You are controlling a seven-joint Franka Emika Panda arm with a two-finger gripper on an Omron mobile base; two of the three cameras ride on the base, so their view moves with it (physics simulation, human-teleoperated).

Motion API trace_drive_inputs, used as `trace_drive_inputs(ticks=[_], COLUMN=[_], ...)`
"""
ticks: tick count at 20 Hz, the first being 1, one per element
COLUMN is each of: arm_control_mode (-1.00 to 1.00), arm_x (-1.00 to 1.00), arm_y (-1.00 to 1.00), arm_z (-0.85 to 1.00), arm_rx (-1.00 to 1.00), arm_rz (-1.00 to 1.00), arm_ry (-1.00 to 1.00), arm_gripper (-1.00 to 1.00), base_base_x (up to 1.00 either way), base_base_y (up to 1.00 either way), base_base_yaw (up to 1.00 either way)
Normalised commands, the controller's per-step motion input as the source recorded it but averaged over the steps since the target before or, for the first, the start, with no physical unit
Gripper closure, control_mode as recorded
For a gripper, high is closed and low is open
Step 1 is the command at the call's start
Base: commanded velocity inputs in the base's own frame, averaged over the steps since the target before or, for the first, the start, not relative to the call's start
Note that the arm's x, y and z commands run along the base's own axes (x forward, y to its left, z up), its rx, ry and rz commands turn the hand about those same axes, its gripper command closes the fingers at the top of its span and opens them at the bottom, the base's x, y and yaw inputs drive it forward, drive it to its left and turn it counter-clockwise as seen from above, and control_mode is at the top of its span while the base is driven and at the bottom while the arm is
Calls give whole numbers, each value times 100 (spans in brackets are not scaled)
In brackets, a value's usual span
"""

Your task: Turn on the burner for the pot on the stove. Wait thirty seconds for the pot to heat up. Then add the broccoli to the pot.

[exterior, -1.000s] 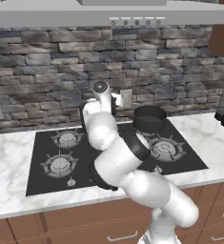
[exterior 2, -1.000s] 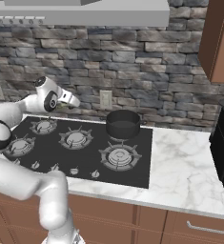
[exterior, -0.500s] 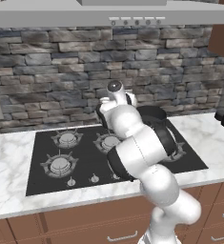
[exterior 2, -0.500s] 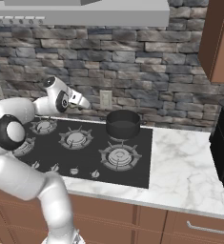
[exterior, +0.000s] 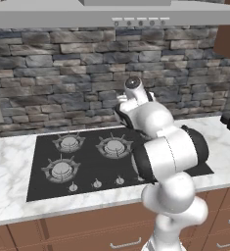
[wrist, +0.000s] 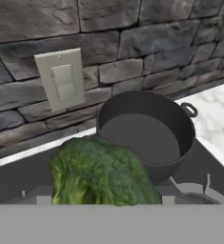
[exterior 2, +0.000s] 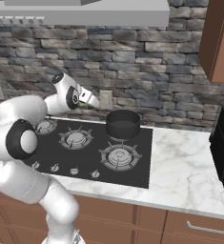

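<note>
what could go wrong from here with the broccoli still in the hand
1. The broccoli sits short of the pot in the hand view; released now, it would likely land on the stove, not inside.
2. The pot's rim stands close ahead; a low approach could knock the pot off its back burner.
3. The broccoli hides both finger tips in the hand view, so the grip can't be checked and it might slip.

Arm raised, tool (exterior 2: 95, 100) gripping broccoli (wrist: 101, 174)

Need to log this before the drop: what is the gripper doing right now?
Gripper: jaws closed on the broccoli, carried toward the empty pot.
</note>
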Motion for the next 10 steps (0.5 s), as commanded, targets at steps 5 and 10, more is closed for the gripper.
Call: trace_drive_inputs(ticks=[5,10], arm_control_mode=[-100,-100], arm_x=[-20,-25], arm_y=[-48,-29], arm_z=[3,0], arm_rx=[0,0], arm_rz=[-1,-2], arm_ry=[1,0], arm_gripper=[100,100], base_base_x=[0,0], base_base_y=[0,0], base_base_yaw=[0,0])
